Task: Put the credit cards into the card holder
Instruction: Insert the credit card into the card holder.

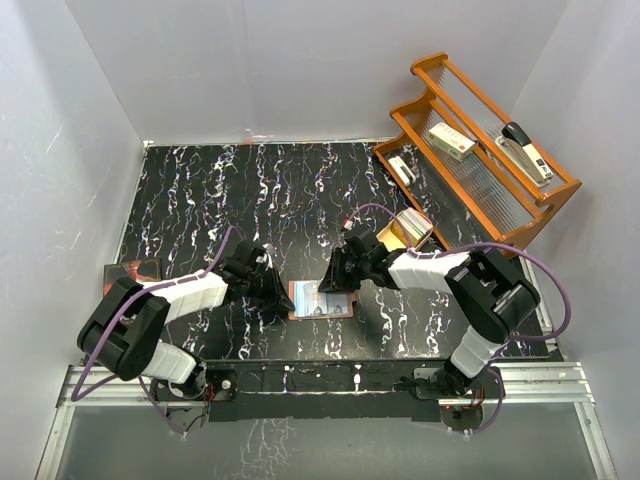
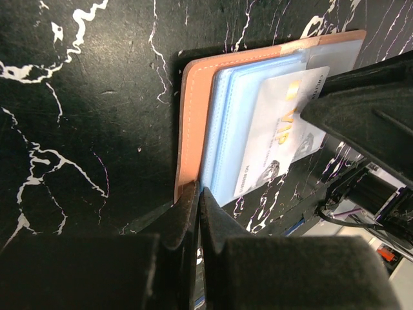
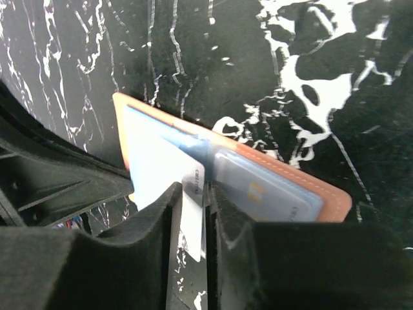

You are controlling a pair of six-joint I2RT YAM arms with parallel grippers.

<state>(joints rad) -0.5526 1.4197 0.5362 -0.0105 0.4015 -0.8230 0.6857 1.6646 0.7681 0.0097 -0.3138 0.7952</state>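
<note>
The reddish-brown card holder (image 1: 322, 301) lies open on the black marble table. In the left wrist view it shows its leather edge (image 2: 191, 116) and clear pockets. My right gripper (image 1: 336, 282) (image 3: 193, 188) is opening at a light blue-white card (image 3: 192, 194) marked VIP (image 2: 284, 132), which lies partly over the holder's pockets. Another card with a gold chip (image 3: 258, 192) sits inside a clear pocket. My left gripper (image 1: 277, 287) (image 2: 199, 191) is shut, its tips at the holder's near edge. No orange-gold card shows clearly.
A dark booklet (image 1: 131, 270) lies at the table's left edge. A wooden rack (image 1: 480, 160) with a stapler (image 1: 527, 150) and small boxes stands at the back right. A shiny tan object (image 1: 410, 230) sits behind the right arm. White walls enclose the table.
</note>
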